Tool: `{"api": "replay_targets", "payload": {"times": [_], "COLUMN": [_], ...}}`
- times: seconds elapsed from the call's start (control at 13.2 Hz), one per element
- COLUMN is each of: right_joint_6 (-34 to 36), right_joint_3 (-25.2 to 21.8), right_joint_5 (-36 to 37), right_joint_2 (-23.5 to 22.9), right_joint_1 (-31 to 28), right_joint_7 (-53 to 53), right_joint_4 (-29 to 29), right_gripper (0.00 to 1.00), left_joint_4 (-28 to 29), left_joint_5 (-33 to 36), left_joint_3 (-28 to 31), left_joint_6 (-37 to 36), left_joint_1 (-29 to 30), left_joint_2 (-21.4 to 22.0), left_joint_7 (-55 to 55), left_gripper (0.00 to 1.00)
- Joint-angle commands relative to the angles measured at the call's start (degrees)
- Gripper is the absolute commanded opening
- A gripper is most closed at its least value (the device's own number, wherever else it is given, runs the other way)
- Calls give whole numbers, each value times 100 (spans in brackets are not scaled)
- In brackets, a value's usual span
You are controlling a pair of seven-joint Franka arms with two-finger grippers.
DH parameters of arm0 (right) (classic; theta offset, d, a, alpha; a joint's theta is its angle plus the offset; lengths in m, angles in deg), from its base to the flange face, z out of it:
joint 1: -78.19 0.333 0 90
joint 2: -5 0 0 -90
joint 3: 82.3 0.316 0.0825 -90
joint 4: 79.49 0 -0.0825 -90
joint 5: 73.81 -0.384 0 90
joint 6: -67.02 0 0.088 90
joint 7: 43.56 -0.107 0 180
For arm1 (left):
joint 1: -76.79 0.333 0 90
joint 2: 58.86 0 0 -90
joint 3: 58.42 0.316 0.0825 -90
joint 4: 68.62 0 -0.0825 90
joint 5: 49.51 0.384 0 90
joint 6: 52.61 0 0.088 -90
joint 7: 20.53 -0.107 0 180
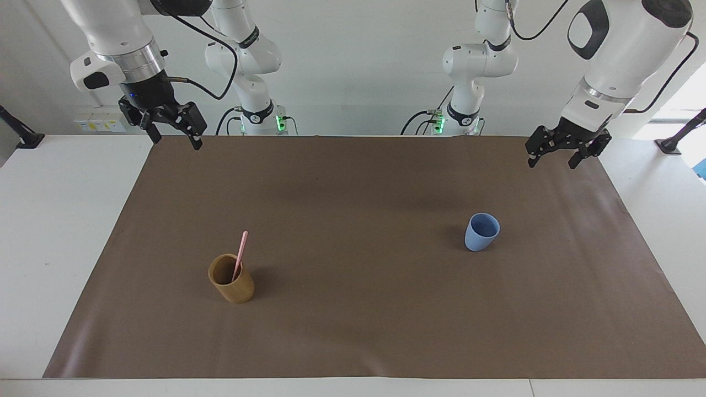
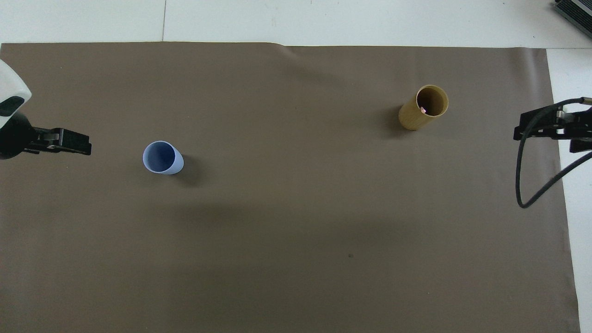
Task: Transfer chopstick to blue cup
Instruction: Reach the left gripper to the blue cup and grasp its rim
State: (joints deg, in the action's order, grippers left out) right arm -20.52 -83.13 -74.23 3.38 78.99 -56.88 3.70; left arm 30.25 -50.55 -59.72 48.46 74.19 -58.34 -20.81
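Pale-pink chopstick point(image 1: 240, 255) sits in our bamboo cup point(image 1: 231, 285), apparently untouched; blue cup point(image 1: 481, 232) empty; left gripper point(image 1: 558, 155) and right gripper point(image 1: 171, 134) fingers wide, well apart from both.

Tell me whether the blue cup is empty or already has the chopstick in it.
Empty. The blue cup shows only its bare inside from overhead; the chopstick stands in the tan cup.

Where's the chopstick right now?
The chopstick stands leaning in the tan cup toward the right arm's end of the mat, farther from the robots than the blue cup.
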Motion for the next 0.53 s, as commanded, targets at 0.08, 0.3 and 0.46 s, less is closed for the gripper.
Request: {"api": "replay_targets", "payload": {"times": [0.08, 0.3, 0.46], "right_joint_6": [0, 0, 0], "right_joint_3": [48, 48, 48], "right_joint_5": [-37, -37, -37], "right_joint_2": [83, 83, 83], "right_joint_1": [-79, -79, -79], "right_joint_7": [120, 111, 111], "right_joint_4": [92, 92, 92], "right_gripper": [100, 100, 100], "left_joint_4": [563, 721, 861], "left_joint_5": [7, 7, 7], "left_joint_3": [24, 24, 24], "left_joint_6": [1019, 1406, 1652], "left_joint_1": [-188, -268, -426], "left_joint_2": [-357, -648, -956], "left_joint_7": [649, 931, 1160], "left_gripper": [100, 100, 100]}}
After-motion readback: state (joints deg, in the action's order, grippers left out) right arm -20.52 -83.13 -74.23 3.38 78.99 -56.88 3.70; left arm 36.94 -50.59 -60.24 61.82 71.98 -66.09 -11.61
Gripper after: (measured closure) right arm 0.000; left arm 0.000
